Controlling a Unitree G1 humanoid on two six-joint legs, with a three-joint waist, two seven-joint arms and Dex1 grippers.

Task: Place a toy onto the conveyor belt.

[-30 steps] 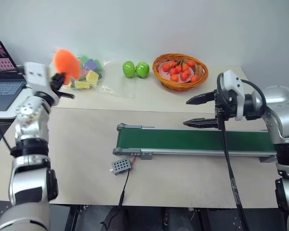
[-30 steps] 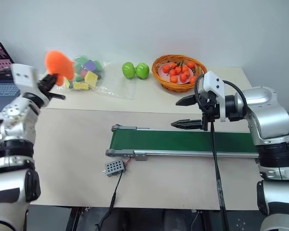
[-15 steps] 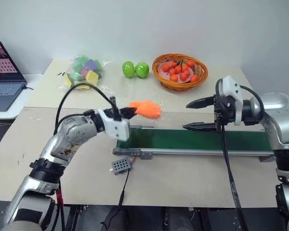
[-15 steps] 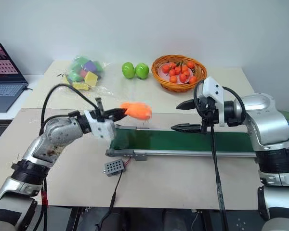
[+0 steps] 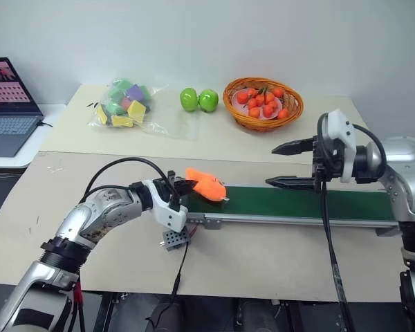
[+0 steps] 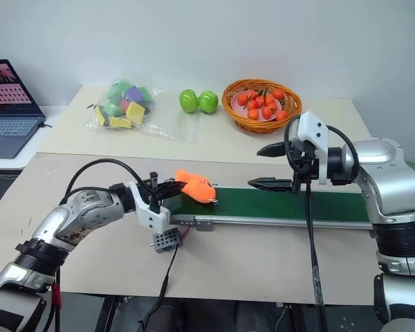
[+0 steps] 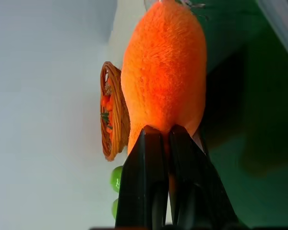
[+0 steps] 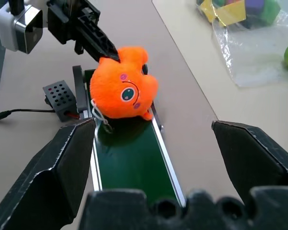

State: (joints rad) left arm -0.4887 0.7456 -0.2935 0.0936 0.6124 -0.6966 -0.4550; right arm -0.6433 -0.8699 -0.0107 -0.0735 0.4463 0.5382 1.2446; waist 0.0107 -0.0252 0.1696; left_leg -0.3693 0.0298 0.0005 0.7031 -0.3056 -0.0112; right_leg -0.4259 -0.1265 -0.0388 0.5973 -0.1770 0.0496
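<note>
Now my left gripper [image 5: 185,185] has swung down from high near the bagged foam blocks [image 5: 124,111] to the left end of the conveyor belt [image 5: 297,203], carrying the toy [image 5: 206,187] with it. A second ago the toy was raised above the table's far left; half a second ago it hung just behind the belt's end; now it sits over the belt's left end, its underside at or just above the green surface; I cannot tell whether it touches. My left fingers [image 7: 153,187] are pinched tight on the toy's rear edge, the toy jutting out beyond them along the belt toward my right gripper.

Along the belt to the right of the toy, the green strip lies bare up to my right gripper [image 5: 290,164]. The control box [image 5: 174,238] lies just in front of the belt's left end, under my left wrist. Two green fruits [image 5: 198,99] sit well behind the belt.

My left forearm reaches in low across the table [image 5: 263,252], nearly level. My right gripper has kept its place above the belt's right half, its jaws spread wide and holding nothing, pointing along the belt at the toy.
</note>
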